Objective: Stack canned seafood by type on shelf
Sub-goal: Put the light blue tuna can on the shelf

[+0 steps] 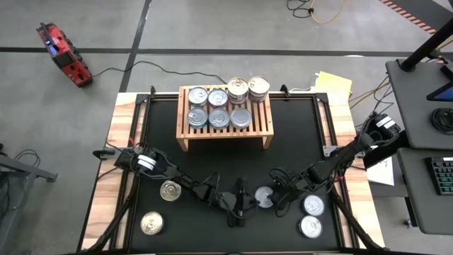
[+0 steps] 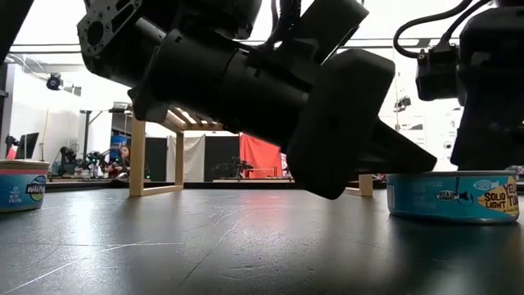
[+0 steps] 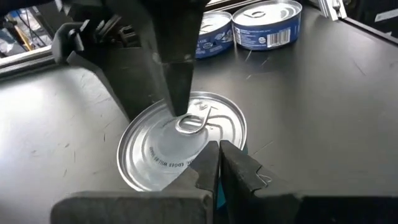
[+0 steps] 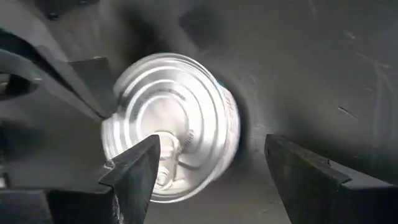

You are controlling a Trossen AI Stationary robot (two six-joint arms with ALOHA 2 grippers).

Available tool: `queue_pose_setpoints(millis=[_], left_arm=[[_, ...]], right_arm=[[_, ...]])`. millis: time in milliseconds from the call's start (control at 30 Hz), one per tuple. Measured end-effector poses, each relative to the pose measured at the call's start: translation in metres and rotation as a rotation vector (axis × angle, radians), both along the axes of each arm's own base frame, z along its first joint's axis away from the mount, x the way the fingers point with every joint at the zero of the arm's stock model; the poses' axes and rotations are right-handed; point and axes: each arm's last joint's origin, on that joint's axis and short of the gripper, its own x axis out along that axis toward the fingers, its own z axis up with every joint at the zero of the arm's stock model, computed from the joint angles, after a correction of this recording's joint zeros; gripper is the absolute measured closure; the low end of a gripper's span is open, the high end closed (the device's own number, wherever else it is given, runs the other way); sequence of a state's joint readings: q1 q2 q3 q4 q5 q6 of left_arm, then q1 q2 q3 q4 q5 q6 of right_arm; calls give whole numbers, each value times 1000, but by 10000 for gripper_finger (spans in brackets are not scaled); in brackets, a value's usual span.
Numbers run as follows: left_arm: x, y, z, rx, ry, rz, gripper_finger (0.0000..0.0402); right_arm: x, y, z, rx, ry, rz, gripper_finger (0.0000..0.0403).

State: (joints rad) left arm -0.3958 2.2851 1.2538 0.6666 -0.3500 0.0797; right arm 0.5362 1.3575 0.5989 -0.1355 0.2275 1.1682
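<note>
The blue tin [image 2: 455, 197] at the right of the low view says "SOLID LIGHT" beside a small fish picture (more letters are cut off). The tin [image 2: 22, 185] at the left shows "WILD". The other labels are too small to read

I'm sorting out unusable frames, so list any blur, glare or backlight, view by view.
Right wrist view: the tin between the right hand's open fingers is smeared by motion blur. Left wrist view: sharp, soft sheen on the lid. Low view: a dark arm fills the frame against a bright room. High view: even light.
</note>
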Motion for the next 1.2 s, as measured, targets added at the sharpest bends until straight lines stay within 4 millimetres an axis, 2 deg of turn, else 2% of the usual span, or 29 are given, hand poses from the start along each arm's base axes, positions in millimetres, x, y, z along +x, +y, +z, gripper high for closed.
queue_pose_setpoints(millis=[400, 833, 1200], left_arm=[[-5, 0, -4, -35, 9, 10, 401], [-7, -2, -7, -54, 25, 13, 401], [-9, -1, -12, -44, 51, 17, 402]], right_arm=[[-1, 0, -1, 25, -26, -9, 101], [-7, -2, 11, 86, -33, -16, 63], [5, 6, 5, 134, -92, -7, 51]])
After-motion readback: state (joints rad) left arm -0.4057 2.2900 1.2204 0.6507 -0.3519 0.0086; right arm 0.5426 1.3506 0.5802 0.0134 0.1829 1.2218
